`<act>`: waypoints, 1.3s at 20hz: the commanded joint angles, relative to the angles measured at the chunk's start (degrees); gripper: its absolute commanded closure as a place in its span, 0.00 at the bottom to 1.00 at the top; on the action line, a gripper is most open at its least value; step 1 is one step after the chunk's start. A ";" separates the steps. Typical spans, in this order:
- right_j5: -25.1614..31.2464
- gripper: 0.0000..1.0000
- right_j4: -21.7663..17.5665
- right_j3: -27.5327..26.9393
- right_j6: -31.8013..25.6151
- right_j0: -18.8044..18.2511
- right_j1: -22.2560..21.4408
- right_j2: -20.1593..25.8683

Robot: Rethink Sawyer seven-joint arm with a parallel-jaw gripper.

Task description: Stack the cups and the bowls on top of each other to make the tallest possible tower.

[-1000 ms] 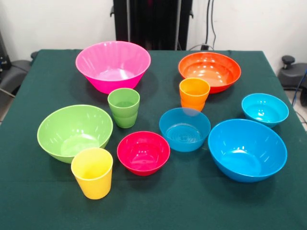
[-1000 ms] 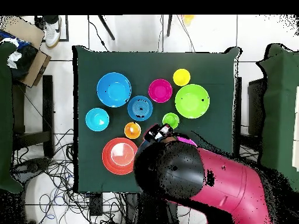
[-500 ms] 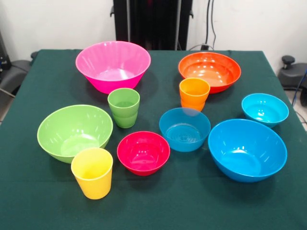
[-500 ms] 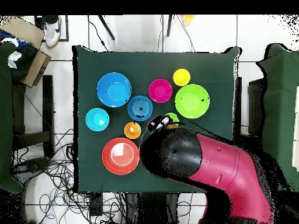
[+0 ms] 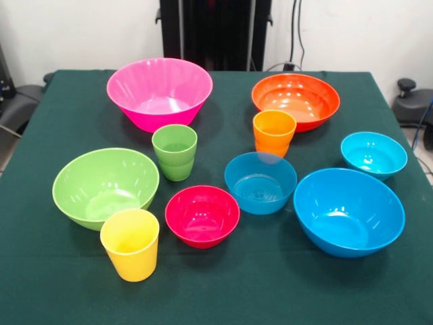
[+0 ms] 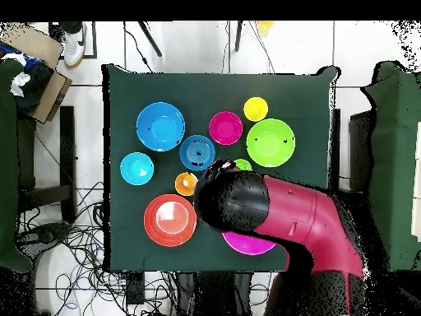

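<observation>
All cups and bowls stand apart and upright on the green table. In the front view the pink bowl (image 5: 159, 91) and orange bowl (image 5: 295, 100) are at the back. The green cup (image 5: 174, 152) and orange cup (image 5: 274, 133) stand mid-table. The light green bowl (image 5: 105, 184), yellow cup (image 5: 130, 244), red bowl (image 5: 202, 215), small blue bowl (image 5: 260, 181), cyan bowl (image 5: 373, 154) and large blue bowl (image 5: 348, 211) are nearer. No arm shows there. In the overhead view the gripper (image 6: 218, 168) hangs beside the green cup (image 6: 243, 164), and the arm (image 6: 288, 218) hides most of the pink bowl (image 6: 247, 243).
The table (image 5: 223, 298) is covered with a dark green cloth. In the overhead view, tables draped in green (image 6: 395, 164) stand at both sides, a cardboard box (image 6: 37, 58) is at the top left, and cables (image 6: 74, 239) lie on the floor.
In the overhead view the arm has swung and its wrist has moved further over the table toward the green cup. A rim of the pink bowl now shows. The cups and bowls have not moved.
</observation>
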 commanded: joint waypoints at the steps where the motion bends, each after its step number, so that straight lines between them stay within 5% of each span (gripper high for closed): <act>1: -4.44 0.00 -4.15 3.31 -6.70 -1.28 6.24 6.39; 26: -10.24 0.00 -7.20 0.32 -3.37 -0.34 12.33 5.37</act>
